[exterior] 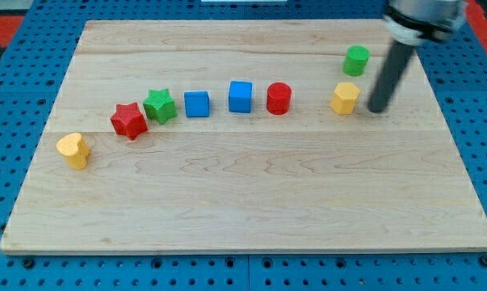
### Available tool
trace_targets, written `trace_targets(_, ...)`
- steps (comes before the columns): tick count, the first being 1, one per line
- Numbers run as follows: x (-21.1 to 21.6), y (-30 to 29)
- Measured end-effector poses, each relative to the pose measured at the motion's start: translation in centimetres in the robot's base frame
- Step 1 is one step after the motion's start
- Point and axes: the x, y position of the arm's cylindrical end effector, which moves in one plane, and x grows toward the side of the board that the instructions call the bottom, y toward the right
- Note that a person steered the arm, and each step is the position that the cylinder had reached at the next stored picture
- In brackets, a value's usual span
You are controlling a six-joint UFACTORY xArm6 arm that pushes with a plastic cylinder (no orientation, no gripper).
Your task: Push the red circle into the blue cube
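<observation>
The red circle (279, 98) stands on the wooden board just to the right of a blue cube (241, 96), with a small gap between them. A second blue cube (197, 103) sits further to the left. My tip (378, 108) is at the view's right, just right of the yellow hexagon block (346, 98) and well to the right of the red circle. The rod rises up and to the right out of the view's top.
A green cylinder (357, 60) stands above the yellow hexagon. A green star (160, 106) and a red star (129, 120) sit left of the blue cubes. A yellow heart-like block (73, 149) lies near the board's left edge (35, 170).
</observation>
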Motion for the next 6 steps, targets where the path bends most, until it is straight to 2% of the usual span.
trace_targets(1,-4.8,-10.4)
trace_targets(2,-8.2,-13.6)
trace_targets(3,-7.4,-6.3)
trace_targets(4,-1.4,0.7)
trace_targets(5,0.2,-4.9)
trace_targets(6,-0.2,-13.3)
